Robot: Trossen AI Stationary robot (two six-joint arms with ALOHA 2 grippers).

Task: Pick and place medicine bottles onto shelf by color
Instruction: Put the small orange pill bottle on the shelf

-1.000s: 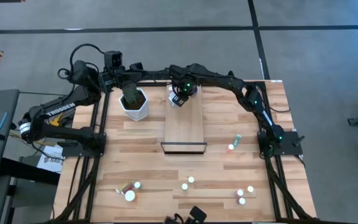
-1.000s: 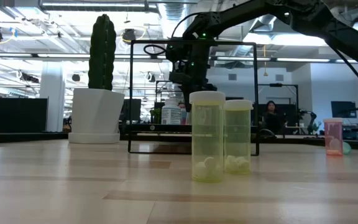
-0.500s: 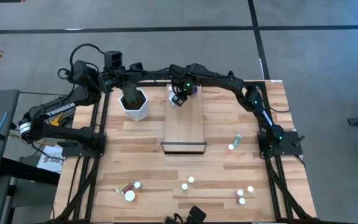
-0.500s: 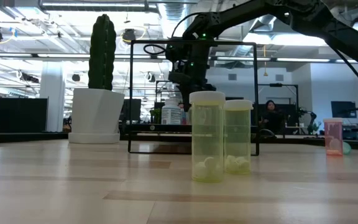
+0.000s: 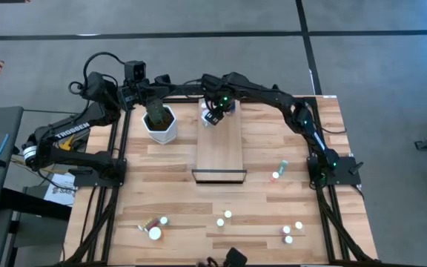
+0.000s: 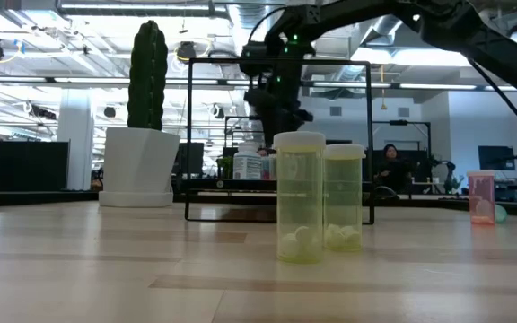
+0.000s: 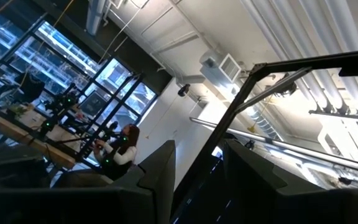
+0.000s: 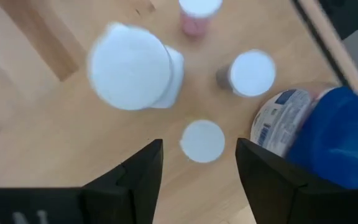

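Light-wood planks make up the table [image 5: 169,189], and on its left side the left arm waits folded behind the white hexagonal pot [image 5: 159,127]. The left gripper [image 7: 194,180] is partly open; its camera looks up at the ceiling.

At centre stands the shelf [image 5: 220,148], and over its far end hangs the right gripper [image 5: 215,115], fingers spread and holding nothing. Below them, a small white-capped bottle [image 8: 203,141] stands between the fingertips. This looks like a release, so the sound way out is probably straight up, fingers kept apart, since a wide white cap [image 8: 131,67], a smaller cap [image 8: 252,73], a pink bottle [image 8: 196,14] and the large blue bottle [image 8: 322,124] all stand close by and a sideways drift could tip one.

Further right, loose medicine bottles [image 5: 276,173] remain on the table near the right arm's base, with others along the front edge.

Only the right wrist view shows how the bottles crowd the shelf's far end. The low view alone shows two pale green bottles [image 6: 299,197] upright side by side, and the gripper seen through the shelf's frame.
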